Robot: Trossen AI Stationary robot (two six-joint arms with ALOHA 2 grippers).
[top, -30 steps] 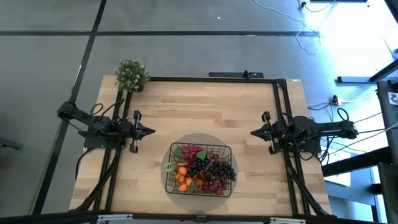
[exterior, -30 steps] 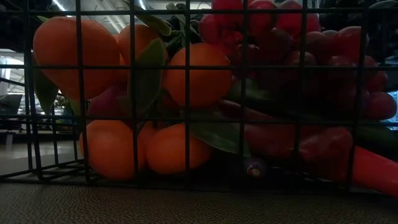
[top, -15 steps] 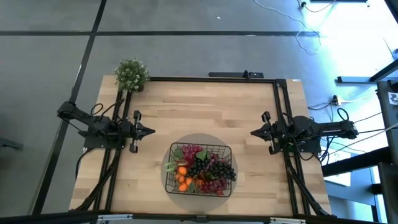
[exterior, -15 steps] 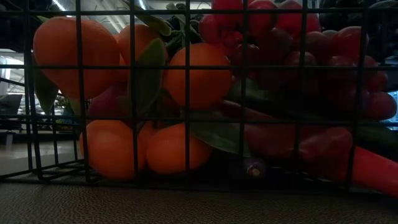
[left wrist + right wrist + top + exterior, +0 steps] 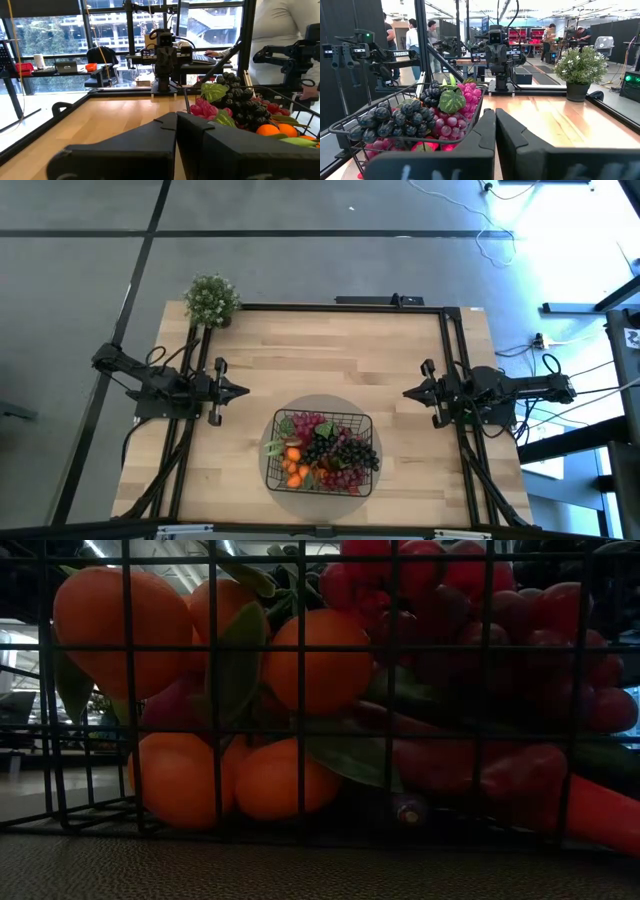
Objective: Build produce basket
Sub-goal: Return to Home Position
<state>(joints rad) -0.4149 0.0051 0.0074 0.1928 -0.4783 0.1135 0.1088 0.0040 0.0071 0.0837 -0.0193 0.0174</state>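
Black wire-mesh basket [image 5: 325,413] set on a grey round mat [image 5: 320,402] at the near middle of the wooden desk [image 5: 330,350], heaped full. Inside, seen from above: oranges [image 5: 292,465] in the basket's left near corner, black grapes [image 5: 322,442] at its middle, red grapes [image 5: 353,457] toward its right near corner, pink grapes [image 5: 306,423] toward its far edge. Seen level through the basket's wire [image 5: 301,690]: oranges [image 5: 300,660] stacked on the left with green leaves among them, red grapes [image 5: 470,600] piled on the right, a long red vegetable lying low at the right end. Left tool [image 5: 238,391] parked off the basket's left far corner, apart from it, pointing inward across the desk; fingers [image 5: 150,145] pressed together, nothing between them. Right tool [image 5: 408,393] parked likewise off the basket's right far corner, apart from it, facing the left one; fingers [image 5: 470,150] also closed flat on each other, empty. From the left wrist, basket [image 5: 300,95] just ahead and to one side of the closed fingers, with black grapes [image 5: 240,102], pink grapes [image 5: 202,107] and oranges [image 5: 277,130] showing over its rim. From the right wrist, basket [image 5: 380,107] close beside the fingers, black grapes [image 5: 395,120] and pink grapes [image 5: 465,97] mounded above its edge. Potted plant [image 5: 211,299] at the desk's far left corner, well away from the basket. Beyond the basket in the left wrist view, a person [image 5: 280,30] in a white top.
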